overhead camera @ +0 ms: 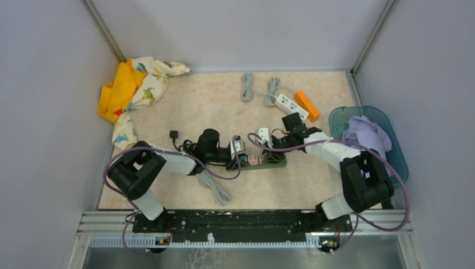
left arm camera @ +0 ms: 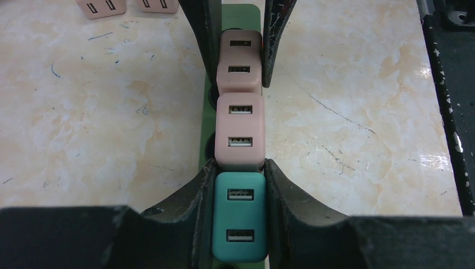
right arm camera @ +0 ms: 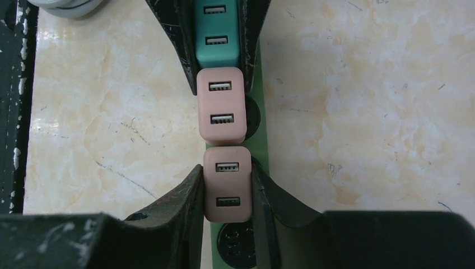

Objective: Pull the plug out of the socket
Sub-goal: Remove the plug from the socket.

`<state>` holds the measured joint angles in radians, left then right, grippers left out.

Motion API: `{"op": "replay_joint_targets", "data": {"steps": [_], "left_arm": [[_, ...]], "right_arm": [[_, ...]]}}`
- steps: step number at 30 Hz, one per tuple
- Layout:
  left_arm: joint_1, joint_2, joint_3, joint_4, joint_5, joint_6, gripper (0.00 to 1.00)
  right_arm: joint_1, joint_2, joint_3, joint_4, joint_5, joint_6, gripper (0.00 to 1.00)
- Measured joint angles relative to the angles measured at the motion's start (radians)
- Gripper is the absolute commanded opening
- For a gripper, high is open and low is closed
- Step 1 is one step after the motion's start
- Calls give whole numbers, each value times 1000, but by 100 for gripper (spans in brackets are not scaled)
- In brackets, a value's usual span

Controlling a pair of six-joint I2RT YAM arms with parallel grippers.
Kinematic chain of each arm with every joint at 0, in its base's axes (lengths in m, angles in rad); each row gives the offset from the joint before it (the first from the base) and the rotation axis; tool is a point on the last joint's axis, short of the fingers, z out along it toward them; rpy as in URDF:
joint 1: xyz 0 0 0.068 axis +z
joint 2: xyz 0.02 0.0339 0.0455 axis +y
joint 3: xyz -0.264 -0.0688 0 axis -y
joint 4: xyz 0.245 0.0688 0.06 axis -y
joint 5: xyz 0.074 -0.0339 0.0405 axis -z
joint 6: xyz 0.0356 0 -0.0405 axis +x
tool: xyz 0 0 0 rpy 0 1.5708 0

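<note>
Green socket strip (overhead camera: pixel 273 162) lies flat on the beige marbled tabletop (overhead camera: pixel 185 106), centre of the top view, just ahead of both arms. 3 USB-type plugs sit in it in one row, packed close: teal plug (left arm camera: pixel 239 224), middle pink plug (left arm camera: pixel 240 131), end pink plug (left arm camera: pixel 240 61). All 3 look seated in the strip; can't tell if any is lifted at all.

Left claw (left arm camera: pixel 239 182), bottom centre of the left wrist view, is closed down on the teal plug, w/ black fingers (left arm camera: pixel 280 193) pressed against both its sides. Right claw (right arm camera: pixel 226 179), bottom centre of the right wrist view, is closed on the end pink plug, one finger per side. The middle pink plug sits between the 2 claws and neither grips it. A free outlet (right arm camera: pixel 235 241) of the strip shows at the bottom edge of the right wrist view, just below the gripped pink plug.

In the top view the claws come in over the strip from left and right and nearly meet.

Other stuff:
- 2 loose pink plugs (left arm camera: pixel 101 7) on the tabletop, top left of the left wrist view.
- Grey cable coil (overhead camera: pixel 215 190), lower centre-left.
- Black plug w/ cord (overhead camera: pixel 173 134), left of centre.
- 2 grey cable bundles (overhead camera: pixel 246 87) near the top of the frame.
- White power strip (overhead camera: pixel 291 105) w/ an orange block (overhead camera: pixel 307 105) just beside it, upper right of centre.
- Yellow and dino-print cloth (overhead camera: pixel 134 89), upper left corner.
- Teal bin (overhead camera: pixel 336 115) at the right edge, w/ a lavender cloth (overhead camera: pixel 364 134) in it.
</note>
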<state>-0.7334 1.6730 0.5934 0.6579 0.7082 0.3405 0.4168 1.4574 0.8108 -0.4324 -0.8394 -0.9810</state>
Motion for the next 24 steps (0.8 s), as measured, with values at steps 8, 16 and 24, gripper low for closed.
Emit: {"op": "replay_joint_targets", "data": {"steps": [8, 16, 24], "left_arm": [[0, 0, 1, 1, 0, -3, 1], [0, 1, 2, 0, 5, -3, 1], [2, 1, 3, -4, 6, -4, 1]], "right_arm": [[-28, -4, -7, -2, -14, -13, 0], [-28, -4, -7, -37, -53, -100, 0], [-5, -10, -14, 22, -10, 19, 0]]}}
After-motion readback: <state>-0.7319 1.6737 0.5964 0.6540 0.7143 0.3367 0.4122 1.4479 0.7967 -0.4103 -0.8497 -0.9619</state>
